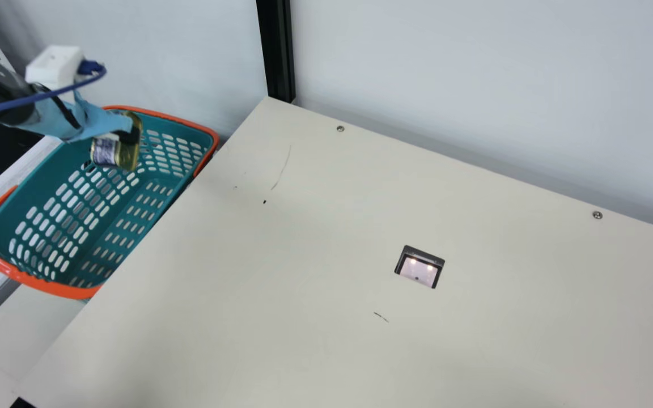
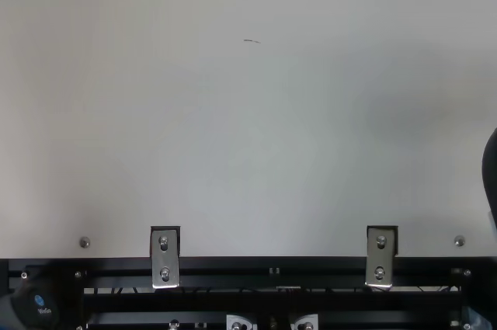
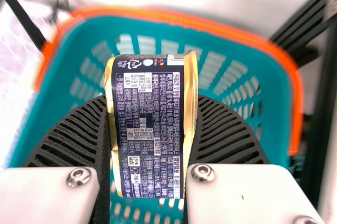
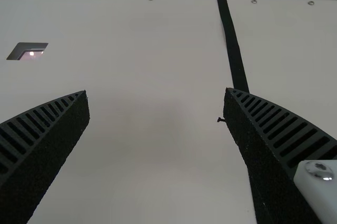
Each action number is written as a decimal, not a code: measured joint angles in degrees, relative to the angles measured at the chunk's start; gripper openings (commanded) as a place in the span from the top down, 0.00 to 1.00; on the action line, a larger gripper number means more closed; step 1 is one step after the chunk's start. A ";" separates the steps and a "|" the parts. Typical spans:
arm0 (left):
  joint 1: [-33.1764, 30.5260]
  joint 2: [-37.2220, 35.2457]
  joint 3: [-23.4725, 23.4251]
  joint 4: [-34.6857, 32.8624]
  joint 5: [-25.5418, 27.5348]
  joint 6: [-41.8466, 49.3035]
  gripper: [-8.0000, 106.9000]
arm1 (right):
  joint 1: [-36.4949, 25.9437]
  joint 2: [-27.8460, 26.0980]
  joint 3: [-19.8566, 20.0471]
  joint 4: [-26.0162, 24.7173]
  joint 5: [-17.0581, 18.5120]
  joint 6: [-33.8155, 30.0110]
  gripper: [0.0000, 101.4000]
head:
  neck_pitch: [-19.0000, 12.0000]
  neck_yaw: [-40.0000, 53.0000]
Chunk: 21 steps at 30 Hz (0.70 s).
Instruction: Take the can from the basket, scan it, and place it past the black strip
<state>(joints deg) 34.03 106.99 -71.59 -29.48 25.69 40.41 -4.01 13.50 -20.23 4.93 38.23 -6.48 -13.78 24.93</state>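
Two metal brackets (image 2: 165,258) clamp the near edge of the cream tabletop (image 1: 304,255), seen from above. The right tool (image 4: 156,93) has its ribbed fingers wide apart over the tabletop; in that wrist view, the black strip (image 4: 235,50) runs to the far edge, partly behind one finger. Further in, just past a short dark scratch (image 1: 381,317), the scanner window (image 1: 418,271) is set into the surface, two small lights glowing in it. Off the left edge sits the teal basket (image 1: 54,164) with its orange rim, and over its opening the left tool (image 1: 128,136) has the can (image 3: 150,129) gripped between its two fingers, dark printed label and gold edges showing. At the back, a black post (image 1: 276,51) stands by the tabletop's corner, against a pale wall (image 1: 474,85)
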 measured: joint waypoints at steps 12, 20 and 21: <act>-0.78 -17.58 3.82 -3.54 5.02 -0.99 0.84 | 0.00 0.00 0.00 0.00 0.00 0.00 0.00 | 0.00 0.00; -1.40 -26.74 4.83 -5.53 17.06 -4.74 0.84 | 0.00 0.00 0.00 0.00 0.00 0.00 0.00 | 0.00 0.00; -1.56 -27.80 4.83 -5.53 18.82 -5.43 0.84 | 0.00 0.00 0.00 0.00 0.00 0.00 0.00 | 0.00 0.00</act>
<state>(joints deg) 32.47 79.19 -66.77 -35.01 44.50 34.98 -4.01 13.50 -20.23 4.93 38.23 -6.48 -13.78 24.93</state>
